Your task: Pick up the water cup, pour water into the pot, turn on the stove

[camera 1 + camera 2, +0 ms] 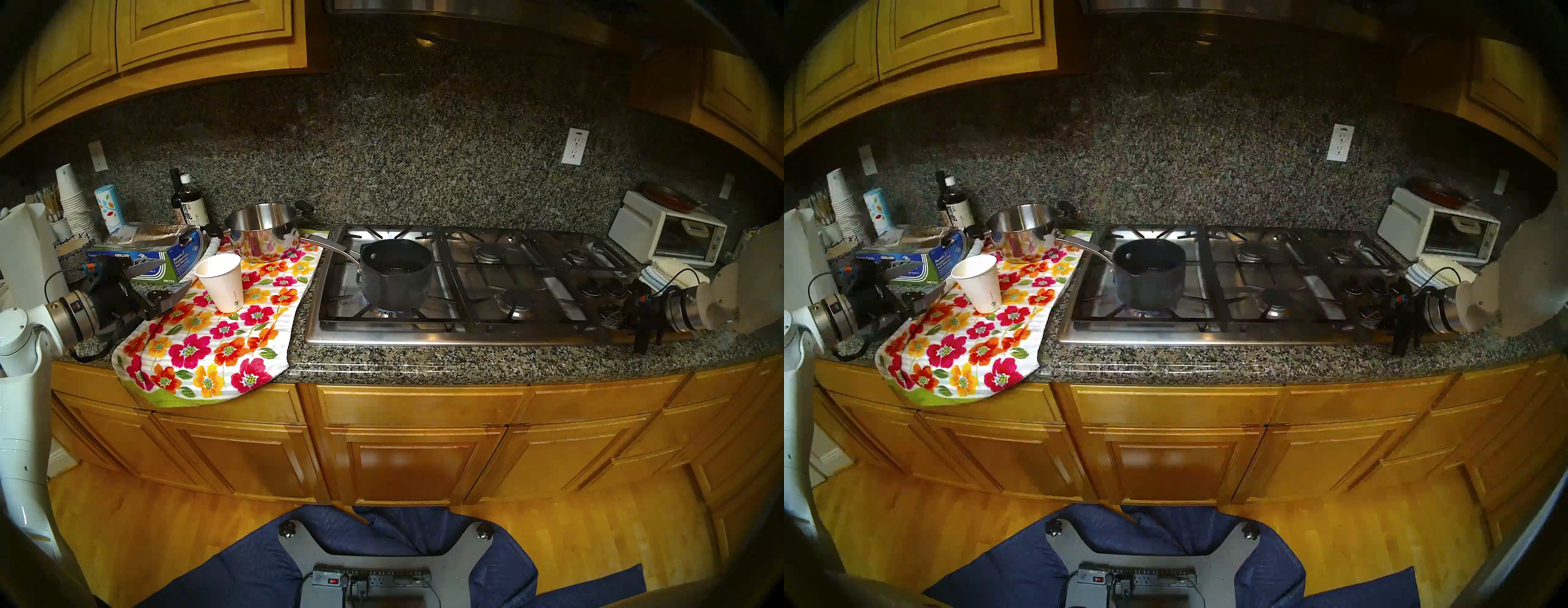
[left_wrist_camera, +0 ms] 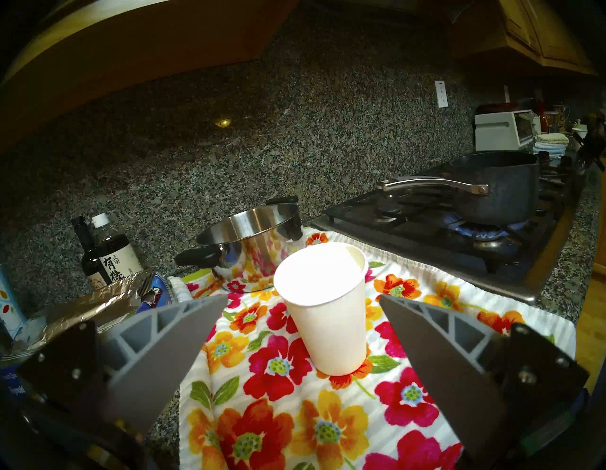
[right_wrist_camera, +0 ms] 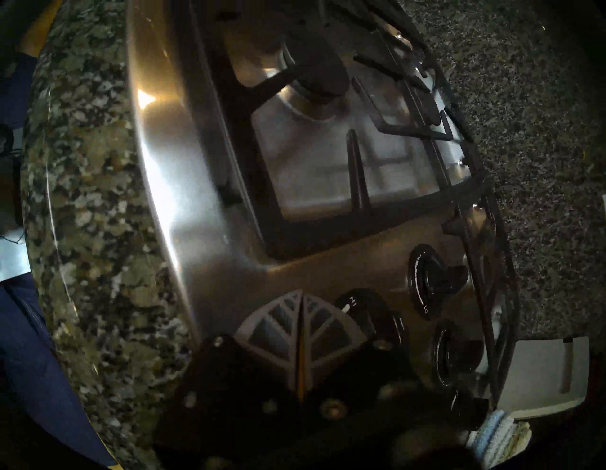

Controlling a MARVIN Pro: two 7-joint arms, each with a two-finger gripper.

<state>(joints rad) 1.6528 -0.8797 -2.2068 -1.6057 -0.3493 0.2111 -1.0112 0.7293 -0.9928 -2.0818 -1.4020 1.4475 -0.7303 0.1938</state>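
The white paper water cup (image 1: 222,282) (image 2: 324,308) stands upright on a floral towel (image 1: 203,348), left of the stove (image 1: 424,336). My left gripper (image 1: 178,274) (image 2: 303,297) is open, its fingertips just short of the cup, not touching it. The dark pot (image 1: 396,274) (image 2: 498,187) sits on the front left burner over a blue flame (image 1: 394,313), with its handle pointing back left. My right gripper (image 1: 611,316) (image 3: 301,293) is shut with nothing in it. Its tip rests beside a black knob (image 3: 357,311) in the knob cluster (image 1: 602,291) at the stove's right.
A shiny steel pot (image 1: 261,231) stands behind the cup on the towel. A foil box (image 1: 148,254), dark bottles (image 1: 189,204) and stacked cups (image 1: 72,195) crowd the back left. A toaster oven (image 1: 666,231) and folded cloths (image 1: 666,274) sit right of the stove.
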